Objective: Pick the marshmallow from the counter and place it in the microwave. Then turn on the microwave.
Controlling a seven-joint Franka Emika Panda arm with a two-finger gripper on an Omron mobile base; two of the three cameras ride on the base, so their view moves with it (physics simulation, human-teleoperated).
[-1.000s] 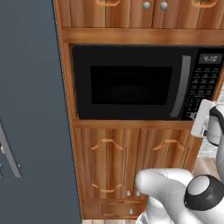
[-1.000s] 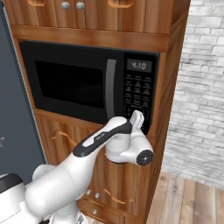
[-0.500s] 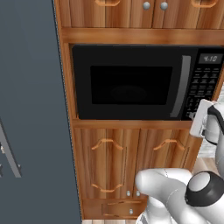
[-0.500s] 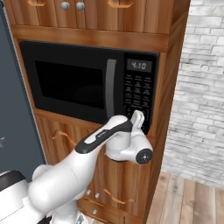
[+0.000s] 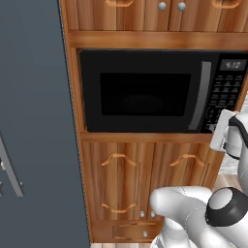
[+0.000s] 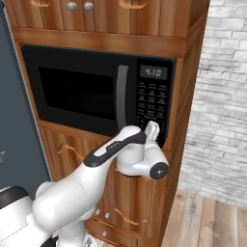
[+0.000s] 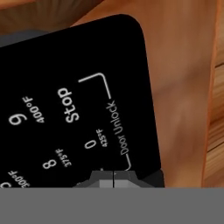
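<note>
At the keypad's lower corner, the gripper has its fingertips closed together with nothing between them, pressed right up to the microwave panel beside the "0" and "Stop" keys. Its door is closed, its display reads 4:10, and wooden cabinets surround it.
</note>
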